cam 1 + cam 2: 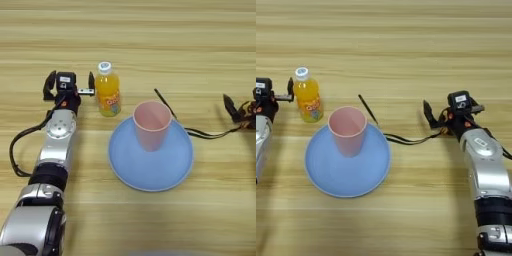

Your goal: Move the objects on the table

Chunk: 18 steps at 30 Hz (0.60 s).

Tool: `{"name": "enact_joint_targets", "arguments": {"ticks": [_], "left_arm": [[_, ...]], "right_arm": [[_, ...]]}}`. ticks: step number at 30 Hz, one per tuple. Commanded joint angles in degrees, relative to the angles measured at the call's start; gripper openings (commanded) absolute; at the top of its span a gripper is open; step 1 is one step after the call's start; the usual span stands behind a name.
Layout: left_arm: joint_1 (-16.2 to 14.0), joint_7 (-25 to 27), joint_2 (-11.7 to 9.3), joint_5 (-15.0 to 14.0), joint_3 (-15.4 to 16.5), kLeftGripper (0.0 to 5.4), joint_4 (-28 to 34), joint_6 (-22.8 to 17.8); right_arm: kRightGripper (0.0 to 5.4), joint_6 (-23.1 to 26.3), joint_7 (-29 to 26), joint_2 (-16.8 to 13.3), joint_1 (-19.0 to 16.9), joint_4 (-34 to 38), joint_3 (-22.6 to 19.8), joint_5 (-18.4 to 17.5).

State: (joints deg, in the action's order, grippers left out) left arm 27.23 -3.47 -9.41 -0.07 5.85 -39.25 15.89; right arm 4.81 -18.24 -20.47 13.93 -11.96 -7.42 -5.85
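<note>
Beside bottle point(108, 90): left gripper point(70, 84) spread empty | right gripper point(448, 111) parted, moving

I count one pink cup point(151, 125), standing on the one blue plate point(150, 170). Just beside the plate's upper left rim stands one orange juice bottle point(107, 90). One thin black cable point(401, 137) lies off the plate's right side. All of it sits on one wooden table point(150, 40). Of my own grippers I count two: left gripper point(69, 84), right gripper point(448, 112).
</note>
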Motion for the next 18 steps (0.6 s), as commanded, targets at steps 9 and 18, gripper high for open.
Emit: {"name": "enact_joint_targets", "arguments": {"ticks": [9, 18], "left_arm": [[-0.95, -0.56, 0.61, 0.99, -0.68, 5.40, 1.96, -2.22], [-1.86, -1.30, 0.98, 1.48, -1.20, 5.40, 3.79, -4.18]], "right_arm": [[5.37, 4.83, -5.22, 1.67, 6.85, 1.61, 8.68, 1.60], [5.37, 4.47, -7.35, 4.35, 15.03, -8.50, 12.39, 3.22]]}}
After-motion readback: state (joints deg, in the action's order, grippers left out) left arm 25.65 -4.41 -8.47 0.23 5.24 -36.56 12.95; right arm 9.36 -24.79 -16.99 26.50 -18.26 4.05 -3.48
